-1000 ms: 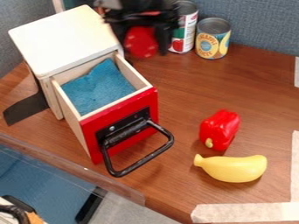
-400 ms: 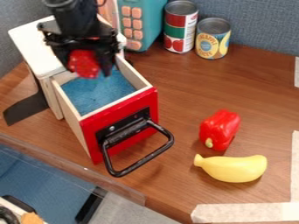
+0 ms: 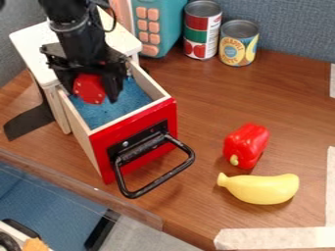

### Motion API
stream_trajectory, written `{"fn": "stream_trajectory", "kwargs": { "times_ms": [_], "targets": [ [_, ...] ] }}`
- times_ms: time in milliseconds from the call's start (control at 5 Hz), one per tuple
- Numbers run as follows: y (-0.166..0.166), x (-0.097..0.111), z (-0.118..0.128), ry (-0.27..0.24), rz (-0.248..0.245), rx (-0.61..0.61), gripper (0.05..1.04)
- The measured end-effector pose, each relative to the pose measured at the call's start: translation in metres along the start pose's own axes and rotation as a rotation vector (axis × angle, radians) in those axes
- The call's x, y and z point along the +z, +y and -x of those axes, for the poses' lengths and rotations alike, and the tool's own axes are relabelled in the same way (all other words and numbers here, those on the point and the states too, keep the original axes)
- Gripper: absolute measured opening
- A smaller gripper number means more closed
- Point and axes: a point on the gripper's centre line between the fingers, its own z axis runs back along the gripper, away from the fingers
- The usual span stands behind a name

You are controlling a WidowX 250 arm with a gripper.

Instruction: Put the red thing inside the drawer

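We have the pincer (image 3: pixel 91 96) closed around the red thing (image 3: pixel 89 88), over the open drawer (image 3: pixel 161 113). Well apart from the pincer, a pepper (image 3: pixel 246 144) (red too, we note) lies near a banana (image 3: pixel 263 189).

Two cans (image 3: pixel 202 30), one banana (image 3: pixel 262 189), pepper (image 3: pixel 246 145), drawer (image 3: pixel 103 154), red thing (image 3: pixel 89 88).

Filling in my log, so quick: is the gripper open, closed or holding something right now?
Gripper: closed on the red thing, holding it at the open drawer.
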Motion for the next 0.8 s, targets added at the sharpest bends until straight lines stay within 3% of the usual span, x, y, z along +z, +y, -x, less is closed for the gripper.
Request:
{"fn": "stream_trajectory", "kwargs": {
  "times_ms": [200, 600, 800],
  "targets": [
    [0.0019, -0.0114, 0.0027, 0.018, -0.017, -0.015, 0.842],
    [0.0007, -0.0205, 0.0053, 0.049, -0.057, -0.095, 1.016],
    [-0.0036, -0.017, 0.0046, 0.067, -0.033, -0.133, 1.01]
  ]
}}
